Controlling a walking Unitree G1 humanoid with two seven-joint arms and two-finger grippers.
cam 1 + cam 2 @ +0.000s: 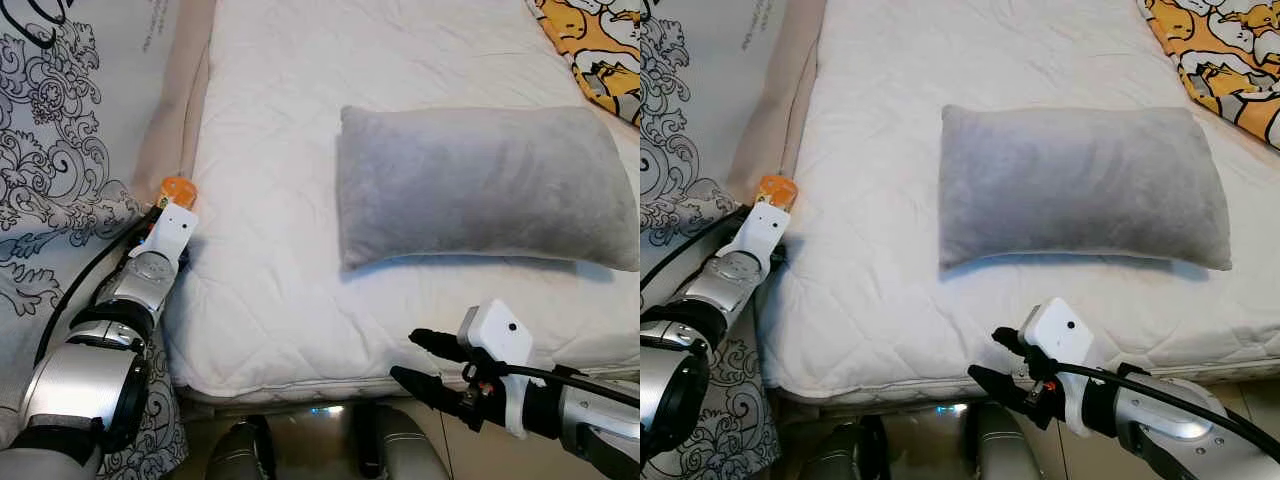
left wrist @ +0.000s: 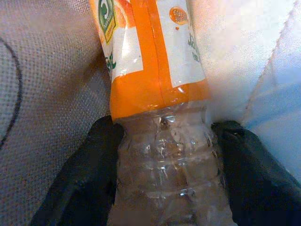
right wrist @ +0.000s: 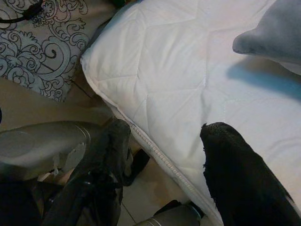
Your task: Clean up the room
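Note:
A clear plastic bottle (image 2: 160, 117) with an orange label lies along the mattress's left edge, beside a patterned cloth; its orange part shows beyond my left gripper. My left gripper (image 2: 169, 128) is shut on the bottle's clear lower part, one black finger (image 2: 94, 160) pressed on each side. A grey pillow (image 1: 480, 185) lies across the white mattress (image 1: 270, 280). My right gripper (image 1: 408, 357) hangs open at the mattress's front edge, holding nothing.
A yellow cartoon-print blanket (image 1: 600, 50) lies at the bed's far right corner. Black-and-white patterned cloth (image 1: 50, 150) hangs along the left. My own legs (image 1: 240, 450) stand on the tan floor under the bed's front edge.

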